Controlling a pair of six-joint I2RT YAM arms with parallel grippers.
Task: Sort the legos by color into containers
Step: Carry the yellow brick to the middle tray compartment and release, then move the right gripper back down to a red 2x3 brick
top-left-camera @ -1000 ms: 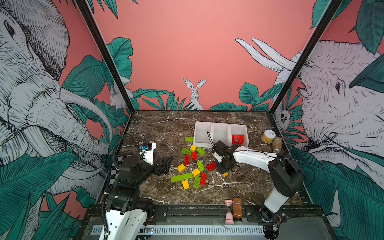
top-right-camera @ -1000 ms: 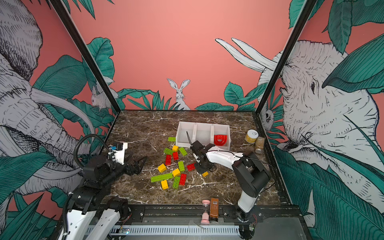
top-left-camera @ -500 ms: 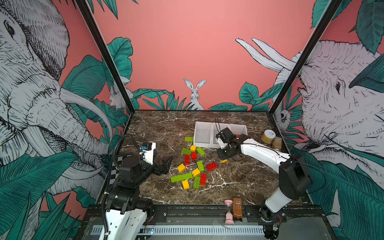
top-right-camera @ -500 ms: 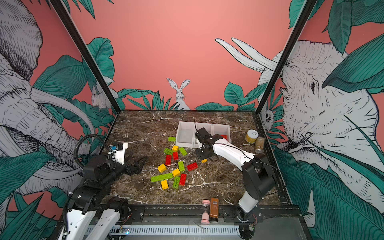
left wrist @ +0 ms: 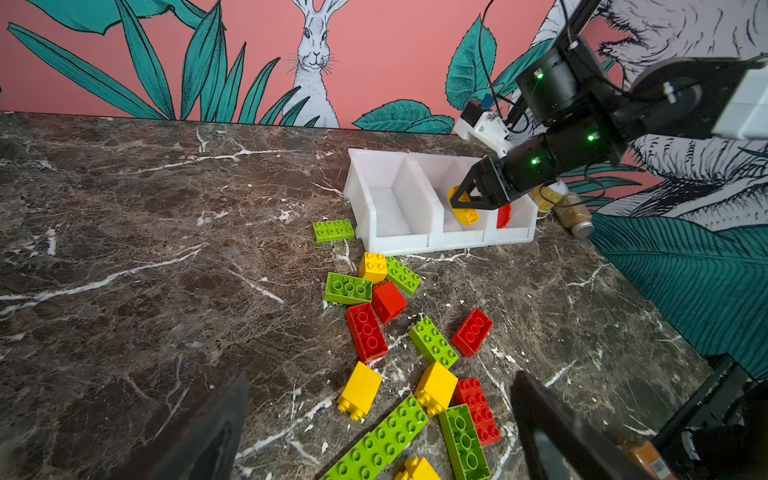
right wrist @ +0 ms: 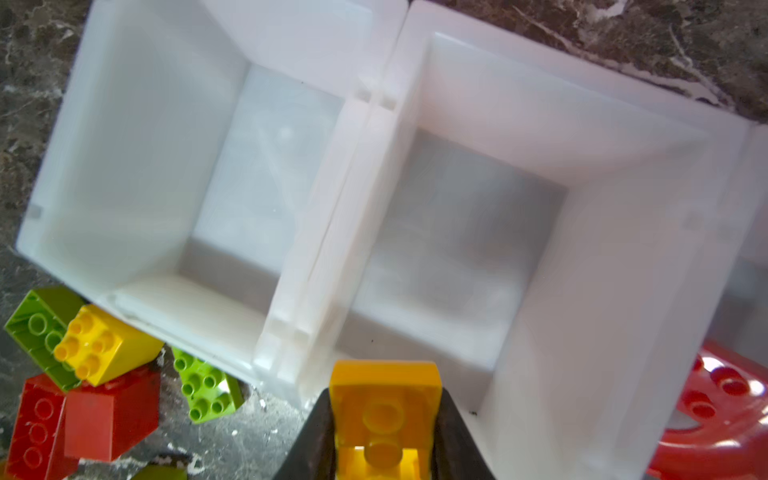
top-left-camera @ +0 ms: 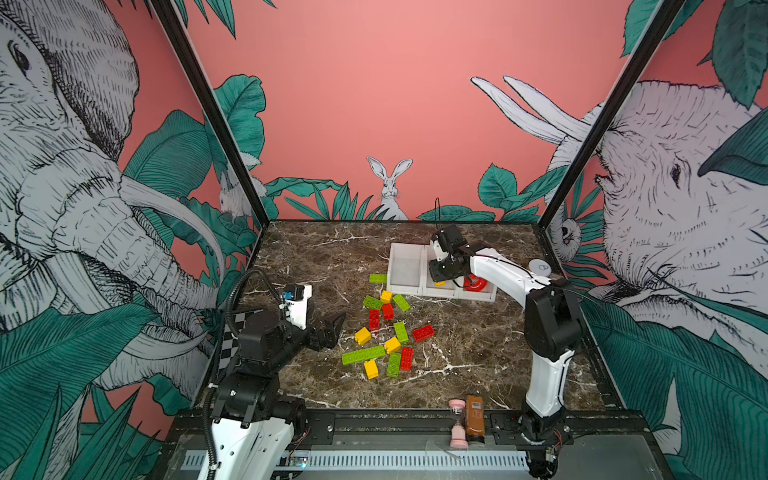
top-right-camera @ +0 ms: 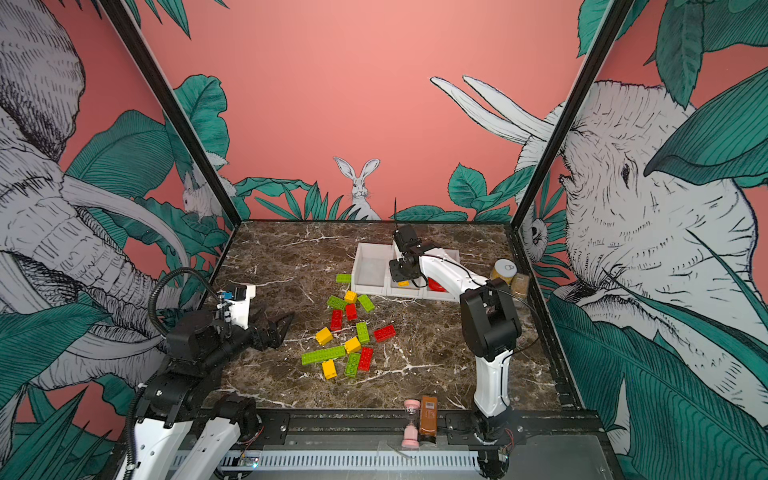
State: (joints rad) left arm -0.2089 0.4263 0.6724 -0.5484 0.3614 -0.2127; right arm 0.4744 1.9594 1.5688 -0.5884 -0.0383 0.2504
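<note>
Three joined white containers [top-left-camera: 405, 270] [top-right-camera: 372, 270] [left wrist: 399, 208] [right wrist: 291, 166] stand at the back of the marble table. My right gripper [top-left-camera: 440, 276] [left wrist: 467, 199] [right wrist: 386, 419] is shut on a yellow lego [right wrist: 386, 390] [left wrist: 465, 214] and hangs just above the middle bin's front part. A red arch piece [top-left-camera: 476, 283] [right wrist: 715, 395] lies in the right bin. Several green, yellow and red legos [top-left-camera: 386, 336] [top-right-camera: 353, 336] [left wrist: 415, 353] lie scattered in front of the bins. My left gripper [top-left-camera: 332, 328] [top-right-camera: 278, 326] [left wrist: 382, 376] is open, held well up beside the pile's left edge, holding nothing.
A yellowish white-lidded jar [top-left-camera: 539, 267] [top-right-camera: 503, 270] and a small bottle lying on its side [top-right-camera: 519, 284] [left wrist: 575, 216] sit right of the bins. A pink hourglass [top-left-camera: 457, 424] and a brown bottle [top-left-camera: 475, 417] stand on the front rail.
My right gripper rose from the pile with the yellow lego and swung back over the middle bin. The left arm stayed still.
</note>
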